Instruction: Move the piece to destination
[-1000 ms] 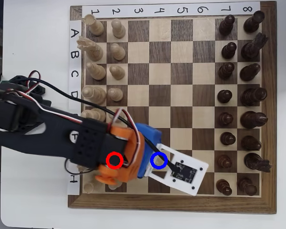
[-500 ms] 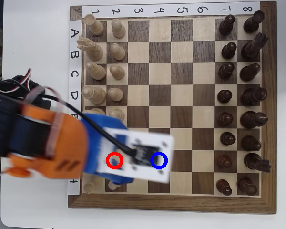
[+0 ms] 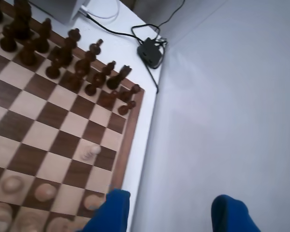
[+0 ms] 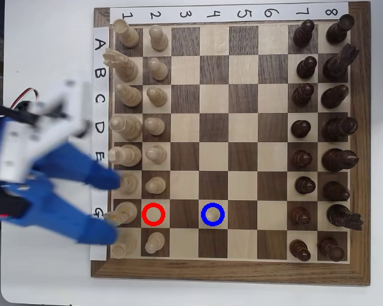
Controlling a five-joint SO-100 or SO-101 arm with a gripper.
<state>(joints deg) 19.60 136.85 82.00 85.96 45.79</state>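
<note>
- The blue two-finger gripper (image 4: 112, 207) is hanging over the left edge of the board in the overhead view, blurred, its jaws spread wide and holding nothing; the wrist view is showing the same blue fingertips (image 3: 111, 210) parted at the bottom of the picture.
- One blue finger is reaching toward the pale pieces of row F, the other toward those of rows G and H.
- The small pale cream wooden pawn with a round head (image 4: 213, 214) is standing inside the blue ring on the light square at G4 (image 4: 213, 204), alone and well apart from the other pieces; in the wrist view it (image 3: 89, 152) is standing upright on a light square.
- The red ring at G2 (image 4: 153, 215) is circling a bare light square.
- The brown-and-cream wooden chessboard (image 4: 230, 273) is lying on a white table (image 4: 51, 38).
- The dark brown pieces (image 4: 319, 127) are lining columns 7 and 8 on the right.
- A black cable with a small black box (image 3: 150, 50) is lying on the table beyond the board in the wrist view.
</note>
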